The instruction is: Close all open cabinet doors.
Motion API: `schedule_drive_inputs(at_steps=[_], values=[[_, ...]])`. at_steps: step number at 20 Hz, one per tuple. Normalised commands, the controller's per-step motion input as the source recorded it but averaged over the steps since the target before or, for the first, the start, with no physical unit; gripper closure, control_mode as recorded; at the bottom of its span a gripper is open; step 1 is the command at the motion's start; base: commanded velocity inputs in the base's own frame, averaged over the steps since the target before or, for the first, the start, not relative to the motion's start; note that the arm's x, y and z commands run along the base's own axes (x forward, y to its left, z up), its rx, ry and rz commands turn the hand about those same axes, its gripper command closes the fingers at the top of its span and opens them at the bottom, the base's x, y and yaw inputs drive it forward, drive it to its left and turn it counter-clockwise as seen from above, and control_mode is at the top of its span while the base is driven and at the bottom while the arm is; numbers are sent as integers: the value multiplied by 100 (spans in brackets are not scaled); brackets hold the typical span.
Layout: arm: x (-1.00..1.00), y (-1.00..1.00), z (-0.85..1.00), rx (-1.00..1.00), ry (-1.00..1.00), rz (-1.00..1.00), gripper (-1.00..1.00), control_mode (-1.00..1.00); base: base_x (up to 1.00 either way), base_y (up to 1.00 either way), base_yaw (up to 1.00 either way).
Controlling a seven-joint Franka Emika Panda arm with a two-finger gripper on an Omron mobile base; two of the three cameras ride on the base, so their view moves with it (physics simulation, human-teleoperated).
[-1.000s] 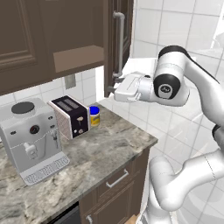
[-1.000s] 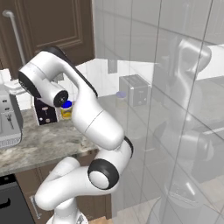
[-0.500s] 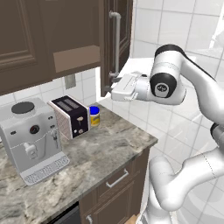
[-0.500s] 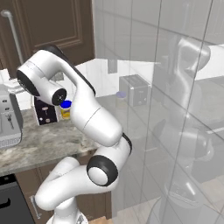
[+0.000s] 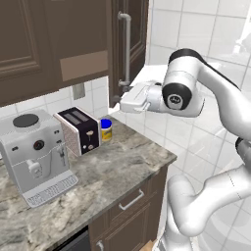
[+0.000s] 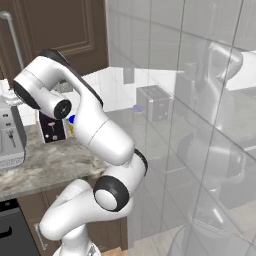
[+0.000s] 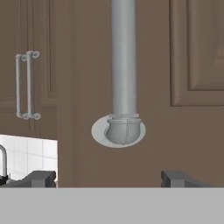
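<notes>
The white arm point(image 5: 206, 98) fills the right half of the left base view, bending up from the lower right and reaching left toward the upper centre. There an open cabinet door point(image 5: 135, 34) stands edge-on to that camera, swung out from the wall cabinets point(image 5: 49, 39) that cover the upper left of the frame. In the right base view the same door point(image 6: 60, 30) spans the upper left, its recessed panel facing the camera. Below the cabinets, the stone countertop point(image 5: 112, 171) runs across the lower left of the left base view. On it, from the left of the frame toward the centre, stand a silver coffee machine point(image 5: 34, 152), a dark toaster point(image 5: 78, 130) and a small yellow jar with a blue lid point(image 5: 106, 130) just beside the toaster. The door's long silver bar handle point(image 5: 127, 49) hangs vertically in the upper centre of the left base view, and the gripper point(image 5: 122, 98) sits right at its lower end. In the hand view the handle point(image 7: 124, 61) and its round foot are centred close ahead, with the two dark fingertips point(image 7: 39, 178) set wide apart at the bottom corners, the gripper released and grasping nothing.
</notes>
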Motion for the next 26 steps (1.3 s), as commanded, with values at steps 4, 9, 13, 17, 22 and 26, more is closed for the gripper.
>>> schedule_drive_inputs(at_steps=[4,9,13,17,22,26], values=[[53,0,0,0,0,0,-100,-100,0,0,0],[50,2,0,0,0,0,-100,-100,0,0,0],[41,6,0,0,-1,0,-100,-100,0,0,0],[38,9,0,0,0,0,-100,-100,0,0,0],[29,12,0,0,0,0,-100,-100,0,0,0],[29,16,0,0,0,-1,-100,-100,0,0,0]])
